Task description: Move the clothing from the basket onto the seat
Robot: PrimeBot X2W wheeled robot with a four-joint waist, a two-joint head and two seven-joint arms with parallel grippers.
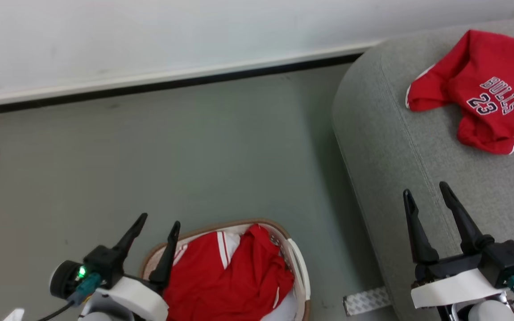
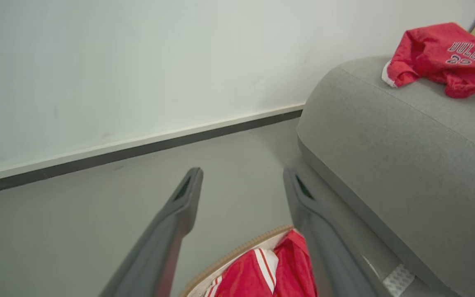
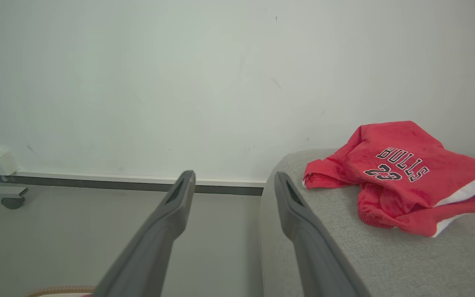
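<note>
Near: left gripper (image 1: 159,219) spread, empty, at the left edge of the oval white perforated plastic basket (image 1: 300,267). A red white-striped garment (image 1: 230,276) lies inside, right of it. The right gripper (image 1: 424,187), spread and empty, hovers over the light grey fabric sofa (image 1: 386,147), near its rounded edge. The red "BULLS 23" jersey (image 1: 480,89) lies on the cushion beyond it. Open grey floor (image 1: 172,147) runs ahead of the left gripper.

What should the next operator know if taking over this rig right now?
Left gripper: jaws open, empty, beside the left rim of the basket.
Right gripper: jaws open, empty, by the near side of the sofa.
Done: Bulls 23 jersey lies on the sofa.
To do: striped red garment sits in the basket; move it onto the sofa.
</note>
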